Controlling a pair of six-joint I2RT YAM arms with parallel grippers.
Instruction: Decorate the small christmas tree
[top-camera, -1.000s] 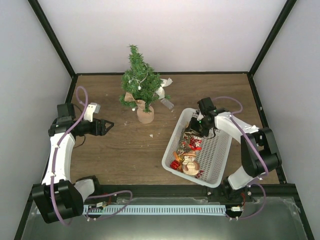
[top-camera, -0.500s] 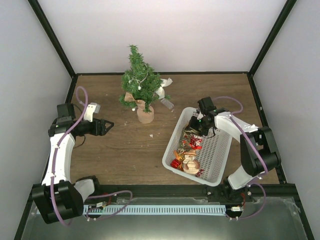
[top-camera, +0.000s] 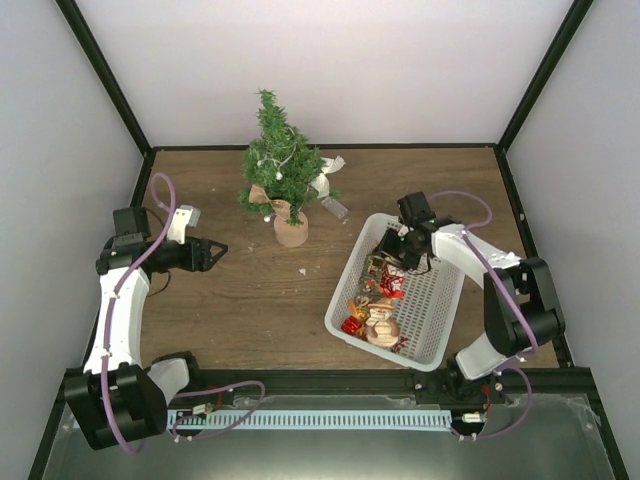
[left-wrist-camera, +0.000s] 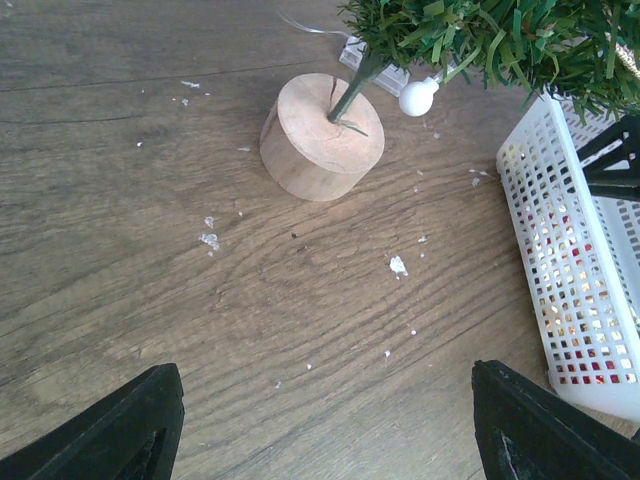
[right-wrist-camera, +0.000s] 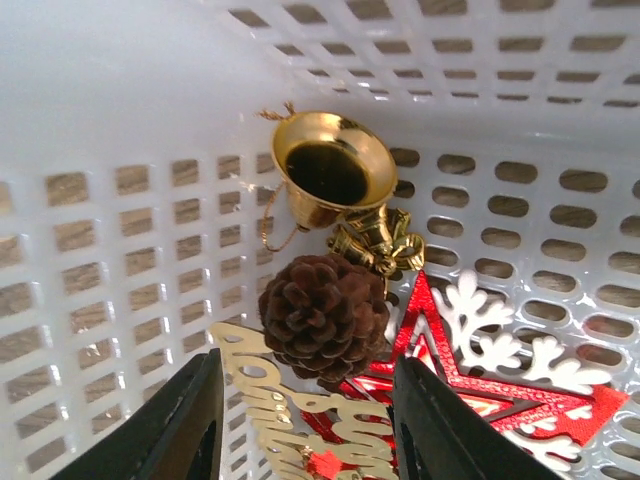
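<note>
The right gripper (right-wrist-camera: 307, 362) is seen inside the white basket (top-camera: 437, 296), toward the right edge of the counter. Its fingers are spread a little, and a brown pine cone (right-wrist-camera: 322, 315) is framed between them. Whether it is touched cannot be told. The left gripper (left-wrist-camera: 325, 372) is held wide open and empty near the left edge. The small christmas tree (top-camera: 278, 170) is stood by the far edge.
</note>
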